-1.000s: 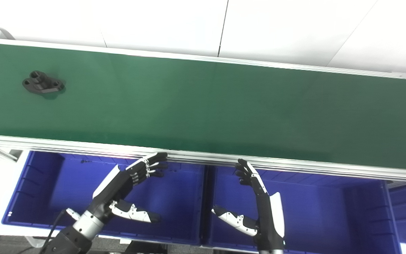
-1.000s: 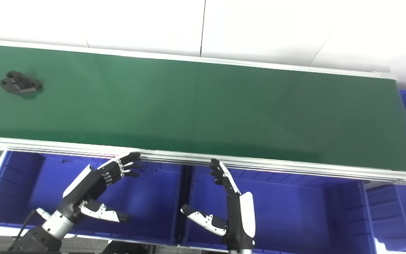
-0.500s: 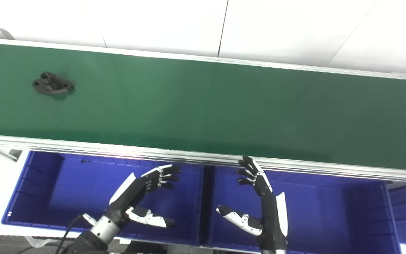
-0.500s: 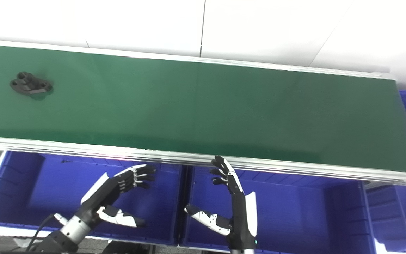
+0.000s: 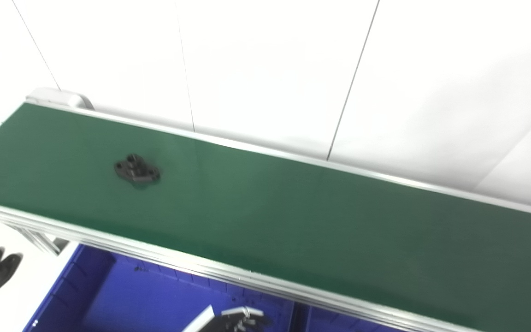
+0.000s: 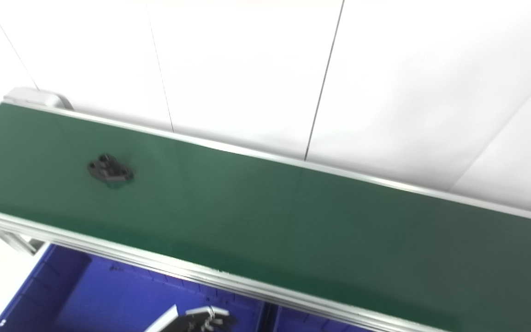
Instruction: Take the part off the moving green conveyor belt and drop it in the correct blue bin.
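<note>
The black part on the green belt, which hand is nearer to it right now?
Left. The left hand shows at the bottom edge, below the belt and right of the black part. The right hand is out of view.

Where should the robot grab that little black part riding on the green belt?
Probably from straight above, pinching across the raised hub in the middle of the black part. It lies flat on the green belt with thin holed ears out to the sides, so the edges leave little to hook under. Only the tip of the left hand shows, low over the blue bin.
</note>
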`<state>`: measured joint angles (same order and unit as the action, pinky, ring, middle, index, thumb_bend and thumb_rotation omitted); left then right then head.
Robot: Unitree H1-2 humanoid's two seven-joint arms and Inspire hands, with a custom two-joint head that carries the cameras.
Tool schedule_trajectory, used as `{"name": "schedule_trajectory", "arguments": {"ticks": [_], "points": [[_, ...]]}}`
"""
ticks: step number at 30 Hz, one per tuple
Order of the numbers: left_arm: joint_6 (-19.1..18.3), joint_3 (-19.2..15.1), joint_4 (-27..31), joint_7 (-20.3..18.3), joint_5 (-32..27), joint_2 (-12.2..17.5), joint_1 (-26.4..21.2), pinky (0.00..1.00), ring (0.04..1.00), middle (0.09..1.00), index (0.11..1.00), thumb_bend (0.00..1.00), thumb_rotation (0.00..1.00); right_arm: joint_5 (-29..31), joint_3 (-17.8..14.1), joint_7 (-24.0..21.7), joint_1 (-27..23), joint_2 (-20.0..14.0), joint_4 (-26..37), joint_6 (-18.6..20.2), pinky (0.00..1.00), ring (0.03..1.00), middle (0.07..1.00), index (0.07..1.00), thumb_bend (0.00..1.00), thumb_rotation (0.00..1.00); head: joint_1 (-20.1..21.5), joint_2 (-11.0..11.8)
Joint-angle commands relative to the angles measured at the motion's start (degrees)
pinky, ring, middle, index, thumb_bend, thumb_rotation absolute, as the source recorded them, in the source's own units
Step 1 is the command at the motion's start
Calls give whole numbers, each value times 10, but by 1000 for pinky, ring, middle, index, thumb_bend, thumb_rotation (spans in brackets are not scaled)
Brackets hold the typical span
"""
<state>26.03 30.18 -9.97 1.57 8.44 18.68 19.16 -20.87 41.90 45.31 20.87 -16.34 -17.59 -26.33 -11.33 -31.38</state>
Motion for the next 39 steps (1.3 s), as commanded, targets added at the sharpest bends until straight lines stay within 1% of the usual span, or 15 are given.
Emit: {"name": "schedule_trajectory", "arguments": {"ticks": [1,3,5,7,9,15,18,21,24,26,30,34,36,38,39], "points": [[9,17,14,42,7,12,-9,627,731,785,743,861,183,-8,1,9,-8,5,10,-6,700,799,879,927,617,383,-4,3],[9,33,19,62,10,22,-13,623,726,782,740,864,176,-8,1,9,-8,6,9,-6,705,812,880,929,616,393,-6,3],[9,46,22,77,9,29,-16,620,725,780,740,863,176,-3,3,9,-9,5,10,-6,722,823,883,931,616,376,-6,3],[9,58,24,94,9,34,-19,618,722,778,738,862,170,-2,4,11,-10,5,9,-6,728,811,879,927,623,352,-6,3],[9,69,27,111,10,39,-22,613,719,775,735,865,167,-4,3,11,-10,5,8,-6,713,812,881,932,621,382,-6,1],[9,101,34,154,11,56,-31,614,719,774,730,864,172,0,0,9,-8,6,11,-6,706,818,889,932,633,391,-9,-3],[9,113,40,169,12,62,-34,617,721,777,730,864,175,0,0,8,-8,5,11,-6,731,822,888,935,641,415,-10,-6],[9,123,49,189,19,67,-37,610,714,773,727,864,209,1,0,6,-8,3,13,-6,726,825,889,940,633,418,-10,-8],[9,124,59,195,10,66,-35,613,715,772,725,869,219,0,-1,6,-7,1,16,-6,717,821,885,936,627,416,-12,-13],[9,120,64,196,6,65,-32,623,721,775,728,871,250,-3,-2,6,-6,0,18,-6,712,816,881,933,625,422,-14,-15],[9,102,86,180,-23,57,-22,644,736,791,745,850,220,-2,-8,-1,-3,0,24,-6,723,816,887,938,609,436,-17,-18],[9,83,102,179,-26,44,-11,634,722,773,739,850,209,-3,-9,-1,-4,-1,26,-6,725,818,890,940,582,414,-19,-20],[9,82,106,194,-13,41,-10,616,702,751,724,837,193,-5,-9,0,-4,-2,25,-6,717,817,890,941,562,399,-19,-22],[9,88,107,225,12,39,-12,567,644,698,686,814,132,-4,-10,-2,-3,-2,27,-6,716,824,897,948,540,406,-20,-23],[9,92,106,239,23,39,-14,555,629,685,677,804,117,-2,-10,-3,-2,-3,28,-6,723,828,899,949,534,404,-21,-23]]}}
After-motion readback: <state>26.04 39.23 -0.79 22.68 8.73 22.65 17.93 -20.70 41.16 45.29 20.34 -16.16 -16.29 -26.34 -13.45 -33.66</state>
